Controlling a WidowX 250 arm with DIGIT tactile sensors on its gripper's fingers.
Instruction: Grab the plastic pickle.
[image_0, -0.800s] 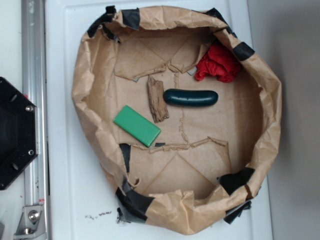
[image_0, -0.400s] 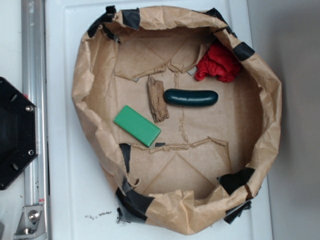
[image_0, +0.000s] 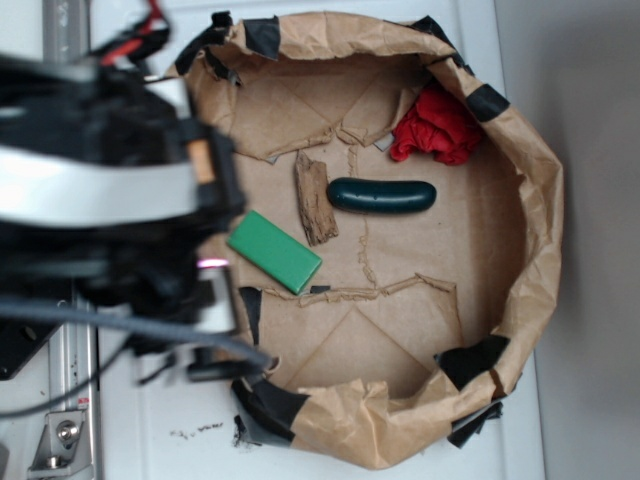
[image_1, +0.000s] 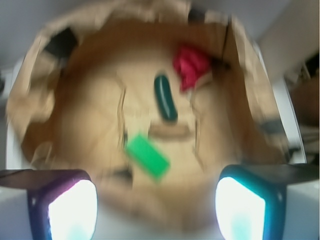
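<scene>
The plastic pickle (image_0: 382, 195) is dark green and glossy and lies flat in the middle of a brown paper nest (image_0: 538, 210). In the blurred wrist view the pickle (image_1: 165, 97) shows far ahead, above centre. My gripper (image_1: 156, 207) is open: its two fingers stand wide apart at the bottom corners with nothing between them. From the exterior camera my arm (image_0: 110, 200) is a dark blur over the nest's left rim, well left of the pickle, and its fingertips cannot be made out there.
A wood chunk (image_0: 314, 198) lies just left of the pickle. A bright green flat block (image_0: 274, 251) sits lower left, close to the arm. A red cloth (image_0: 436, 126) is bunched at the upper right. The crumpled paper walls are patched with black tape (image_0: 472, 360).
My arm has swept in from the left and now covers the nest's left rim; earlier it was out of view. The pickle, wood, block and cloth have not moved.
</scene>
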